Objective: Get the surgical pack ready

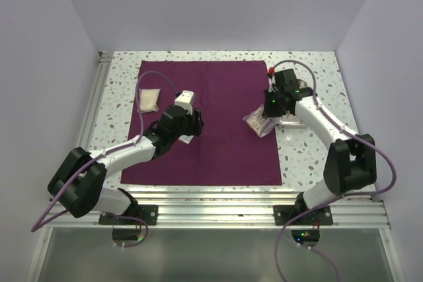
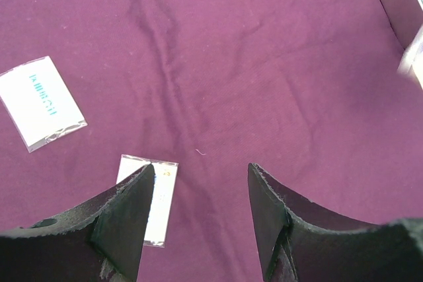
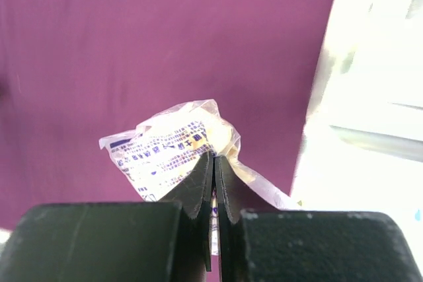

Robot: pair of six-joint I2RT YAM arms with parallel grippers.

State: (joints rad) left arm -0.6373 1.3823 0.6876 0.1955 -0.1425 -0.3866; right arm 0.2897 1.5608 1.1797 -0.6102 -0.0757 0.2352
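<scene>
The surgical pack is a plum-maroon drape point(image 1: 218, 143) spread flat on the speckled table; it fills most of the left wrist view point(image 2: 264, 64) and much of the right wrist view point(image 3: 132, 44). My left gripper point(image 1: 192, 128) is open and empty, hovering low over the drape's left-middle point(image 2: 201, 170). A small flat white packet point(image 2: 158, 196) lies partly under its left finger, and another white packet point(image 2: 41, 102) lies farther left. My right gripper point(image 1: 266, 118) is shut point(image 3: 214, 158) on a crinkled clear packet with blue print point(image 3: 168, 150), held over the drape's right edge point(image 1: 255, 122).
A pale pouch point(image 1: 148, 100) lies at the drape's left edge. A shiny item point(image 1: 294, 122) sits on the table right of the drape, mostly hidden by the right arm. Aluminium rails point(image 1: 218, 197) run along the near and left sides.
</scene>
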